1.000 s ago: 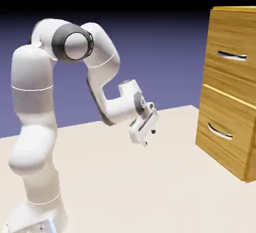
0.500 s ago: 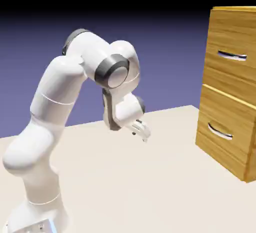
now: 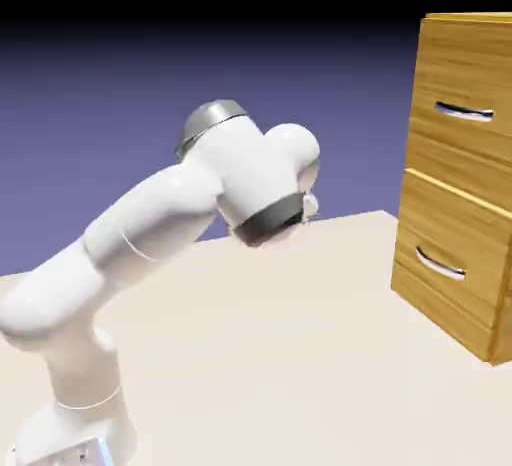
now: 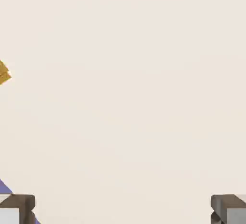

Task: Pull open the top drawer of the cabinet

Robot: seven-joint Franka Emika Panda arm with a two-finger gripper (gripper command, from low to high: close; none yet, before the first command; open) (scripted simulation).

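In the exterior view the arm [image 3: 165,212] leans out over the tabletop [image 3: 270,354], its outer joints well apart from the cabinet [image 3: 455,189] at the exterior view's right. The top drawer [image 3: 465,69] is the upper of two wood-grain fronts and sits closed, its silver bar handle [image 3: 465,112] untouched; the lower drawer [image 3: 455,244] is likewise closed, with its own curved silver handle [image 3: 440,263]. The hand itself is largely masked by the arm, so its heading cannot be confirmed from this side. In the hand view the hand [image 4: 123,209] has its two finger tips spread wide, one near each bottom corner, with nothing between them but a view of pale tabletop. A small wood-grain corner, probably the cabinet's, shows at the left edge; no handle is visible. Assessment: the approach is incomplete and the hand appears poorly aimed. Should it advance without turning toward the upper handle, it could miss the bar or strike the drawer front. If it comes in too low, it may catch the wrong handle; if the fingers are not set across the bar, they could slip off during the pull.
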